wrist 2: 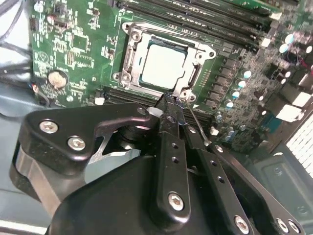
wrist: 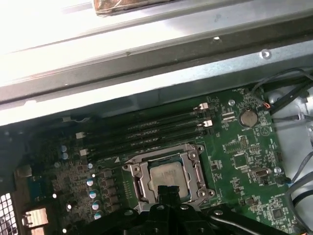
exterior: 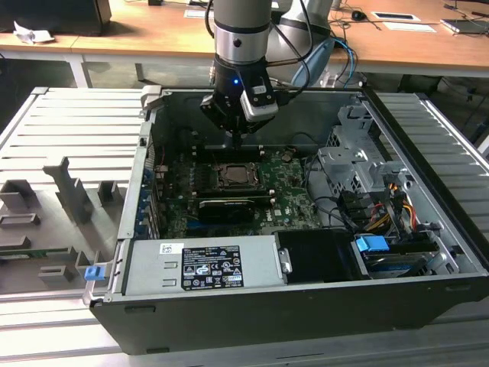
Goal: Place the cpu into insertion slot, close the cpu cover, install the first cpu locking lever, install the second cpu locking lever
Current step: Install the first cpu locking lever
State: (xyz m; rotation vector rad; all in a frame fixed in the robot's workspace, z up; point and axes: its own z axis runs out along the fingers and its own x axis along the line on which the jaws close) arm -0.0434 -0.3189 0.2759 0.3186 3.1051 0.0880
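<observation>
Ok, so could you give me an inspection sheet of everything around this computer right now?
surface: green motherboard inside an open case, on a slatted grey table
job's things: cpu lies under the lowered cover, showing through its window
clutter: grey blocks and a blue clip on the table, at the exterior view's left
grippers: gripper low at the cover's edge
cables: loose cables in the case, at the exterior view's right
surroundings: wooden desks behind

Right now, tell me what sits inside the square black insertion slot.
The flat square silvery-beige cpu sits inside, framed by the thin silver-grey metal cpu cover. What lies beneath the chip is hidden.
</observation>
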